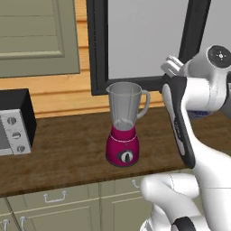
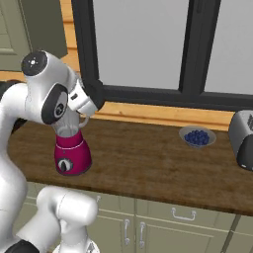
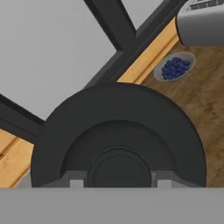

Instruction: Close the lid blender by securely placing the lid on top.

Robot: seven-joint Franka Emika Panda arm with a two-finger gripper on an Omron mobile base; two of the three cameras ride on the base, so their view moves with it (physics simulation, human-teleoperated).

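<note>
Blender [image 1: 122, 135] sits upright on the brown wood-grain counter [image 1: 67, 153], roughly mid-depth, long axis straight up and down. Base is a glossy magenta rounded lump with a round black-and-white dial facing the front edge of the counter. On top is the clear grey jar [image 1: 124, 104], tapered so it's widest at the rim, smooth and see-through, with its looped handle sticking out to the right in the left base view. Rim is open, nothing on it.

Lid [image 3: 118, 140] is up in the air in the gripper [image 2: 91, 99], which is clenched on it. In the hand view it's a big matte dark grey disc seen face-on, with stepped concentric rings and a round knob in the middle, the two fingertips [image 3: 76, 181] pinching near that knob. From the right base view the lid is held on edge, so its flat faces point sideways, just above and beside the jar rim, in front of the black window frame [image 2: 148, 94].

Other stuff: a grey bowl of blueberries [image 2: 197, 136] well off to the right, a rounded grey toaster [image 2: 243, 138] past that, and a boxy black-and-grey toaster oven [image 1: 16, 122] with knobs on the far left. Pale green panelled cabinets [image 1: 58, 203] below.
</note>
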